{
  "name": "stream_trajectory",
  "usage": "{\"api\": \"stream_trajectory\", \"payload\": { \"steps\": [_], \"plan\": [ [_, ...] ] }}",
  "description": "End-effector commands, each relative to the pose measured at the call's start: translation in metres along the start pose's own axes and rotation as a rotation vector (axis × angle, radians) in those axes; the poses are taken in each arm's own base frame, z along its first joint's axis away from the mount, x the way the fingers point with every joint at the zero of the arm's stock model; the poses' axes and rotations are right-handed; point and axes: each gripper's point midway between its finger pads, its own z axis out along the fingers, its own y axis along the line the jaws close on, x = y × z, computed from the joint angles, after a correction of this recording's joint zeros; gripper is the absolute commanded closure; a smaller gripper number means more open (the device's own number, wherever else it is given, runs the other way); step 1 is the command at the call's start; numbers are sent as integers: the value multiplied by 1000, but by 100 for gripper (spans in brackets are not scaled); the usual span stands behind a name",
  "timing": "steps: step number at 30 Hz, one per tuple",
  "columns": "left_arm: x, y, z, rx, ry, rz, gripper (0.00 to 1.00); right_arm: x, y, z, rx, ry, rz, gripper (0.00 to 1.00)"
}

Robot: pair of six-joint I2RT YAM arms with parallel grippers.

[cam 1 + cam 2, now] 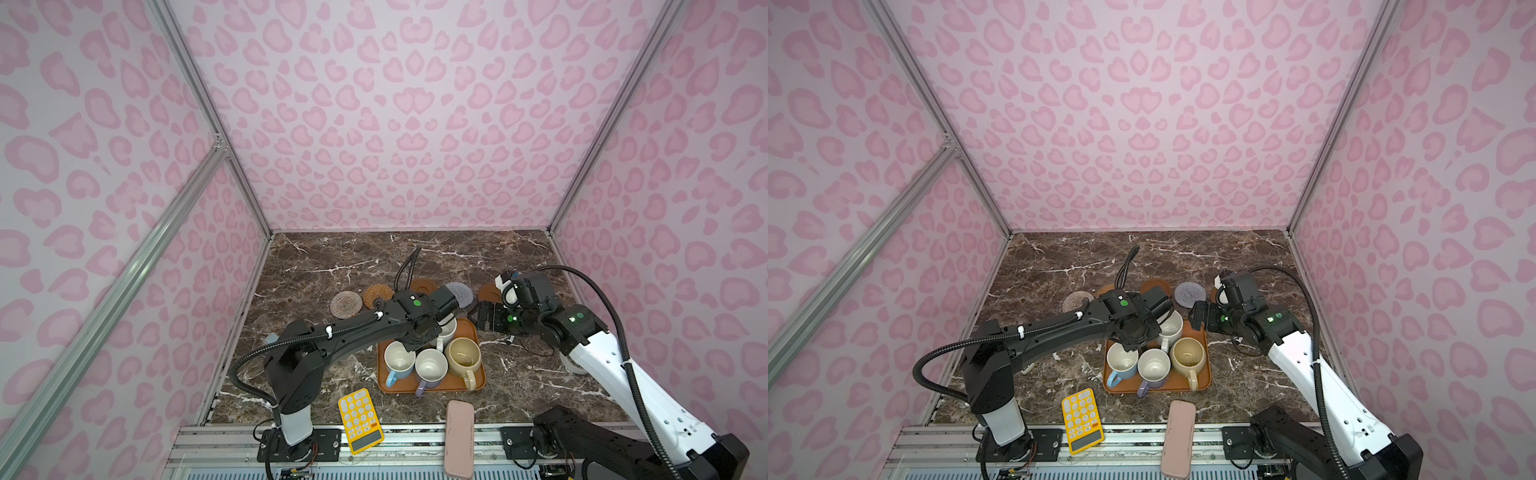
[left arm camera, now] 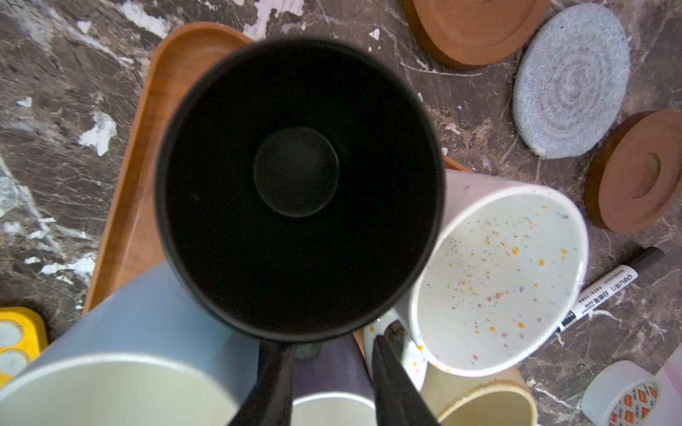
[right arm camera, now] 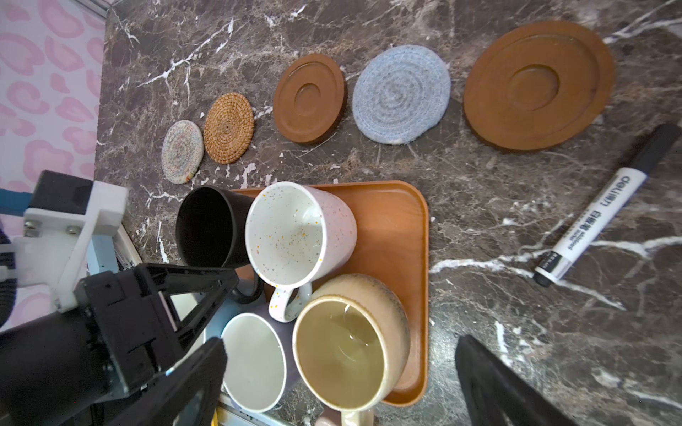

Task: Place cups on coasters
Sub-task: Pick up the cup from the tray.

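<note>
Five cups stand close together on the orange-brown tray (image 3: 398, 228): black (image 2: 295, 173), speckled white (image 3: 288, 232), light-blue (image 1: 399, 359), lavender (image 1: 431, 368) and beige (image 1: 462, 353). My left gripper (image 2: 336, 343) reaches over the tray, jaws drawn in at the black cup's handle; both top views hide that cup under the arm. My right gripper (image 3: 339, 343) hangs wide open just right of the tray, holding nothing. Behind the tray the coasters lie bare in a row: cream woven (image 3: 182, 151), rattan (image 3: 228, 127), brown wooden (image 3: 308, 97), grey-blue (image 3: 401, 94) and a second brown wooden one (image 3: 537, 85).
A marker pen (image 3: 605, 210) lies on the marble right of the tray, with a tape roll (image 2: 620, 394) nearer the front. A yellow calculator (image 1: 360, 419) and a pink case (image 1: 459, 438) lie at the front edge. Pink walls close in three sides.
</note>
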Motion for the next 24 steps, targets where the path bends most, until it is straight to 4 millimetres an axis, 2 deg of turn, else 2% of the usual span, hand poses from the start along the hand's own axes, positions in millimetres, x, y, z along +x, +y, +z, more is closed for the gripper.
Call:
{"api": "stream_trajectory", "payload": {
  "steps": [1, 3, 10, 14, 24],
  "plan": [
    [-5, 7, 2, -47, -25, 18, 65, 2, -4, -1, -11, 2, 8, 1],
    [-4, 7, 4, -55, -21, 20, 67, 2, -6, -2, -8, -2, 12, 1],
    [-6, 14, 7, -77, -36, 14, 68, 4, -6, -4, -15, -1, 14, 1],
    [-5, 6, 9, -50, -33, 26, 71, 2, -5, -5, -20, -5, 12, 1],
    [-5, 6, 19, -90, -29, 42, 69, 5, -10, -1, -9, 4, 14, 1]
  ]
}}
